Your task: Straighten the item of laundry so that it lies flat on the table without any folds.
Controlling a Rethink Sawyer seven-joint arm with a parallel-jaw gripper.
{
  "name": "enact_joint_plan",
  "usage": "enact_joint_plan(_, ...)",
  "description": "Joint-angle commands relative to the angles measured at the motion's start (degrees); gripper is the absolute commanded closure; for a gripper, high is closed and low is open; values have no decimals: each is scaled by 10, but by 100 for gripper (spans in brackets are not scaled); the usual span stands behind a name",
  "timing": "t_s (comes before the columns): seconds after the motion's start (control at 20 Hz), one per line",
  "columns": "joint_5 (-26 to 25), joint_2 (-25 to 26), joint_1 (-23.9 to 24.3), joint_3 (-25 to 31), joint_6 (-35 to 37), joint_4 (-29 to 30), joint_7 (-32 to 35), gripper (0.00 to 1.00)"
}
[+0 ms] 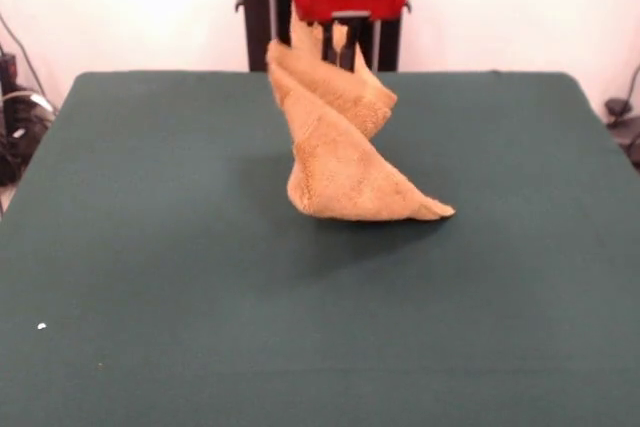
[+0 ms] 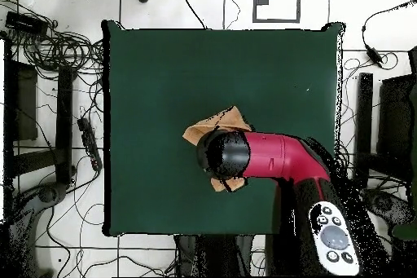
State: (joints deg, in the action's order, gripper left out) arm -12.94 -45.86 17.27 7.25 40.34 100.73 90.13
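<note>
The golden-orange towel (image 1: 340,152) hangs twisted from my gripper (image 1: 338,35), its upper corner pinched between the fingers. Its lower folded end rests on the dark green table (image 1: 150,247), with a pointed corner sticking out to the right. In the overhead view my arm's black wrist covers most of the towel (image 2: 218,124); only crumpled parts show beyond it and at its near side. The gripper itself is hidden there under the wrist. The table (image 2: 163,71) is far wider than the towel.
The robot's pedestal (image 1: 262,7) stands behind the table's far edge. A small white speck (image 1: 41,326) lies on the table near the front left. Cables and equipment (image 2: 49,87) lie on the floor around the table.
</note>
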Motion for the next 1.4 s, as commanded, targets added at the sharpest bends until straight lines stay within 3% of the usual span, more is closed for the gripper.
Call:
enact_joint_plan(0.05,39,-9,-7,56,74,45,22,100)
enact_joint_plan(0.55,30,2,8,57,88,31,-9,100)
enact_joint_plan(0.95,-14,85,44,82,58,-47,-79,100)
enact_joint_plan(1.4,-52,157,84,121,77,-129,-132,100)
